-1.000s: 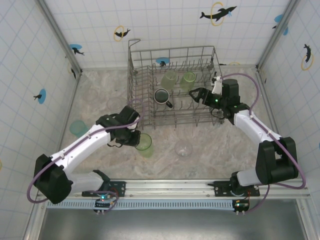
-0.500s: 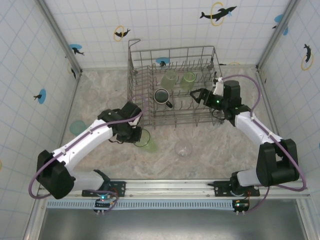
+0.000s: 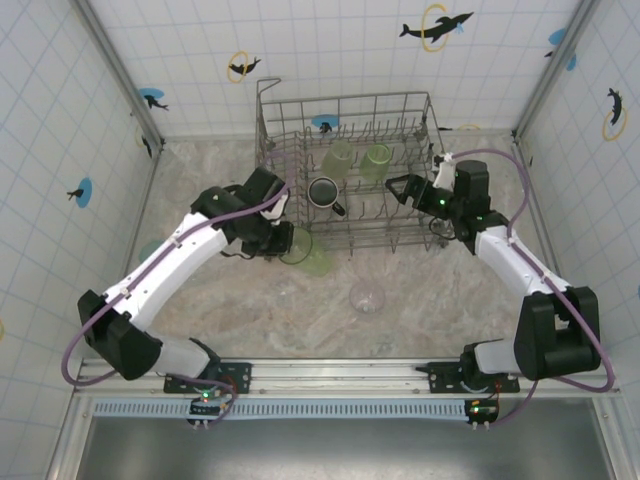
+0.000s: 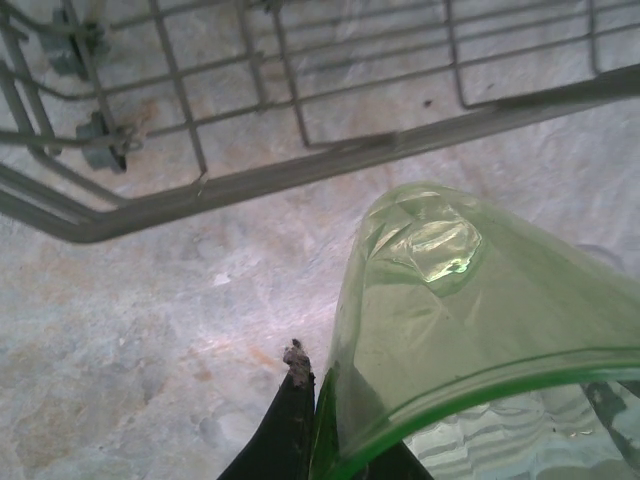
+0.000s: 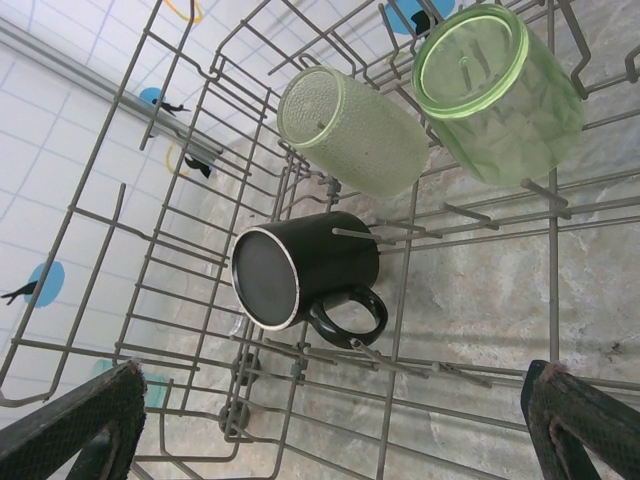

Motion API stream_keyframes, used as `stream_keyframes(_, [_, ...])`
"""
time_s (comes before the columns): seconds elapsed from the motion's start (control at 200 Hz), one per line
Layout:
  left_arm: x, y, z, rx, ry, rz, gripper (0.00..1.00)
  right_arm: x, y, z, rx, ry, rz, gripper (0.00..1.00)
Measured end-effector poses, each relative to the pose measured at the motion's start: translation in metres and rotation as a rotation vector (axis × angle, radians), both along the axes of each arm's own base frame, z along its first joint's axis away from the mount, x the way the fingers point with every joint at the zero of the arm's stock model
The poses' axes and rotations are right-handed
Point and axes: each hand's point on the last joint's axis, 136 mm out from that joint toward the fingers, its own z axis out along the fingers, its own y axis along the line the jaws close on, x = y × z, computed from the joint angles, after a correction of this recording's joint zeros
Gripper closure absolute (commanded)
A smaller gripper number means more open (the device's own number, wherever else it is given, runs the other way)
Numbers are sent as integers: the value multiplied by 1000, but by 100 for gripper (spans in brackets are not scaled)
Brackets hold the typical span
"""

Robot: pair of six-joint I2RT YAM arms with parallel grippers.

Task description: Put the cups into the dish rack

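My left gripper (image 3: 284, 243) is shut on the rim of a translucent green cup (image 3: 312, 260), one finger outside the wall and one inside. The cup is tilted and held just in front of the dish rack (image 3: 270, 150), near its front-left corner. In the left wrist view the green cup (image 4: 470, 320) is at the right and the rack's lower rail (image 4: 250, 185) crosses above it. A pale green cup (image 5: 350, 130), a green cup (image 5: 495, 90) and a dark mug (image 5: 300, 265) lie inside the rack. My right gripper (image 3: 396, 188) hangs open over the rack's right part, holding nothing.
A clear cup (image 3: 367, 296) stands on the marbled table in front of the rack. A teal cup (image 3: 150, 250) sits at the left, partly behind my left arm. Tiled walls close in on the left, back and right.
My left gripper closed on the green cup's rim and carried it up and to the right, toward the rack's front. My right gripper drew slightly right and stayed open.
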Motion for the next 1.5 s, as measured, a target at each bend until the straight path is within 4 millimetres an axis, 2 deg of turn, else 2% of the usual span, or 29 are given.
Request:
stream_keyframes(0.275, [18,-27,43,-76,-32,-31,100,0,-7,-3,14,10,-9,0])
stream_keyframes(0.711, [41,-73,59,-186,-2,-89,100,2,-20,0,50,21,-9,0])
stream_keyframes(0.981, [47,-85,68,-247,-25,-102,100,0,-19,0,54,27,1,0])
stream_keyframes(1.076, [49,-91,76,-282,-42,-107,100,0,-19,0,56,28,-1,0])
stream_keyframes(1.216, [64,-94,96,-340,-113,-88,100,0,-17,1,70,38,-3,0])
stream_keyframes(1.501, [92,-74,141,-458,-267,-30,100,-13,20,0,73,46,68,0])
